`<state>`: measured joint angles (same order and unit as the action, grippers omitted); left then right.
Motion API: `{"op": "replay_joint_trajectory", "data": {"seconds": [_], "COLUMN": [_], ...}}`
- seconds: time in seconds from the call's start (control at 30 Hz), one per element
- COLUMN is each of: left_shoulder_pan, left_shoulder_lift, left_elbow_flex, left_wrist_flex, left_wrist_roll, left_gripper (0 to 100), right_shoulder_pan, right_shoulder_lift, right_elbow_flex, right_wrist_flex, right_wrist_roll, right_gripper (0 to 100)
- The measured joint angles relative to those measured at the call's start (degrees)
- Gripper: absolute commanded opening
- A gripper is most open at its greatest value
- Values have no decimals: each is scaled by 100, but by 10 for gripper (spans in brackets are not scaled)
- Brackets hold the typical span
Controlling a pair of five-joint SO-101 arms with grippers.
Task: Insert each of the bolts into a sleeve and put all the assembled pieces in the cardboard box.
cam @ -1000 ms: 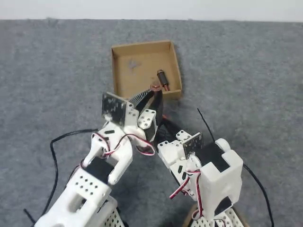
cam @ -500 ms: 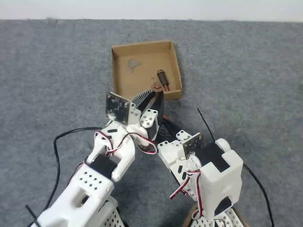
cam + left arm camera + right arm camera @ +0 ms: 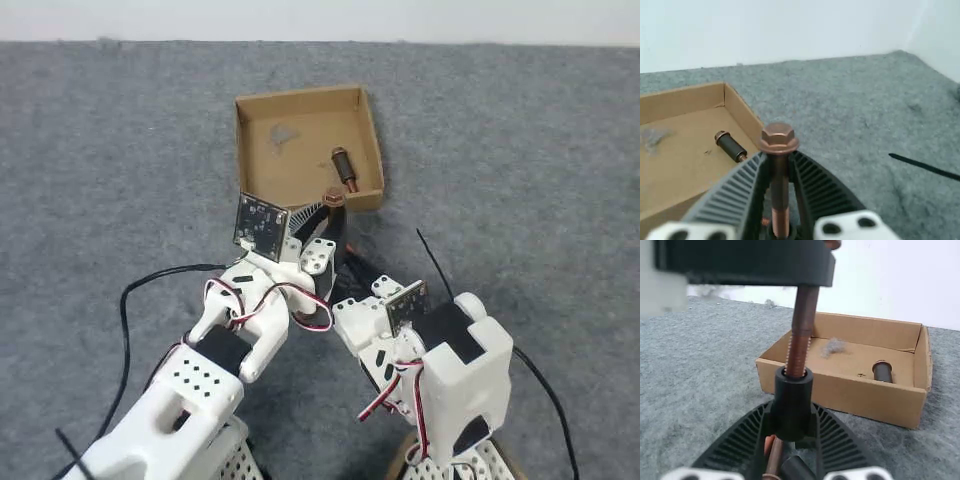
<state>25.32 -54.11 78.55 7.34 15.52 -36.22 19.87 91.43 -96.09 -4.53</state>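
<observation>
The left claw (image 3: 778,162) is closed on a copper bolt (image 3: 779,142) and holds it upright, with the hexagonal head above the fingers. Below it, the right claw (image 3: 791,411) is closed around a black sleeve (image 3: 793,386), with the opening of the sleeve turned up. In the right wrist view the threaded end of the bolt stands in the mouth of the sleeve, and I judge it is only a little way inside. The pair hangs over the grey counter (image 3: 520,150), just beside the near wall of the cardboard box (image 3: 240,140). One assembled piece (image 3: 344,166) already lies in the box, near its right wall.

The main danger, I think, is the alignment. If the bolt is a little tilted against the axis of the sleeve, the thread may catch on the rim and jam, and more pushing would turn the sleeve in the right claw or slide the bolt up through the ribbed fingers. Another risk comes at the handover: if one claw opens before the bolt sits deep enough, the two parts may separate and fall on the counter outside the box. The near wall is also close, so a low carry may knock against it
</observation>
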Motion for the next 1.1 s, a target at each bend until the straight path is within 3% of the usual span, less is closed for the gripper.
{"op": "replay_joint_trajectory", "data": {"seconds": [1.1], "left_shoulder_pan": [62], "left_shoulder_lift": [-185], "left_elbow_flex": [941], "left_wrist_flex": [-44], "left_wrist_roll": [9], "left_gripper": [13], "right_shoulder_pan": [88], "right_shoulder_lift": [0], "right_elbow_flex": [0], "right_wrist_flex": [0], "right_wrist_roll": [18], "right_gripper": [6]}}
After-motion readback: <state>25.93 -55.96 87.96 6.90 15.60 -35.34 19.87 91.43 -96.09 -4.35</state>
